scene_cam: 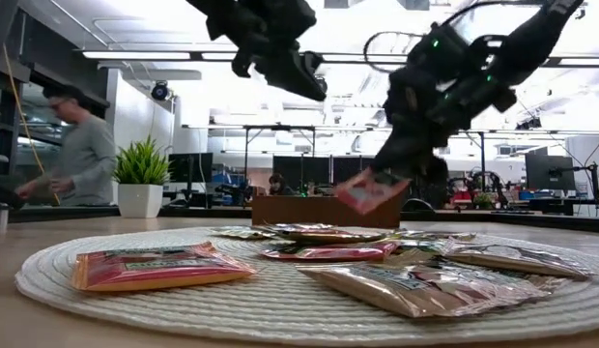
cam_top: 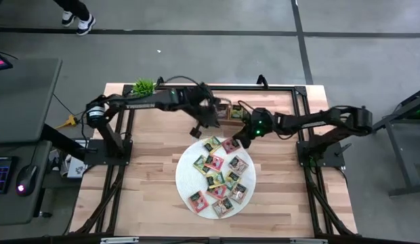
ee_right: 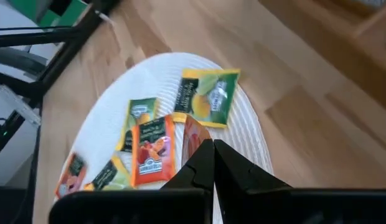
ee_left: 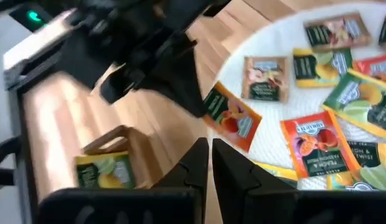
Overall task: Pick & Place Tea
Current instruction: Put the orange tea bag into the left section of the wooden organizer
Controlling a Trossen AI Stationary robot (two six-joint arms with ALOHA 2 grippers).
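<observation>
1. Left of centre in the overhead frame, you've got a small green plant point(cam_top: 143, 86) at the table's back edge, and in the low view a person point(scene_cam: 75, 147) stands in the room behind it
2. Your left gripper point(cam_top: 195, 130) hangs just off the upper left rim of the round white mat point(cam_top: 186, 177); its jaws are together with nothing between them, as the left wrist view shows
3. Centre frame, the tea packets point(cam_top: 217, 175) lie scattered flat across the mat, red, pink, green and yellow wrappers, some touching each other
4. Just above the mat, the wooden tray point(cam_top: 232, 112) sits at the back of the table between the two arms; in the left wrist view a yellow-green packet point(ee_left: 103, 171) lies in one of its compartments
5. Your right gripper point(cam_top: 238, 140) is over the mat's upper right edge, jaws clamped on a red packet point(scene_cam: 371, 190), which hangs tilted and clear of the mat in the low view
</observation>
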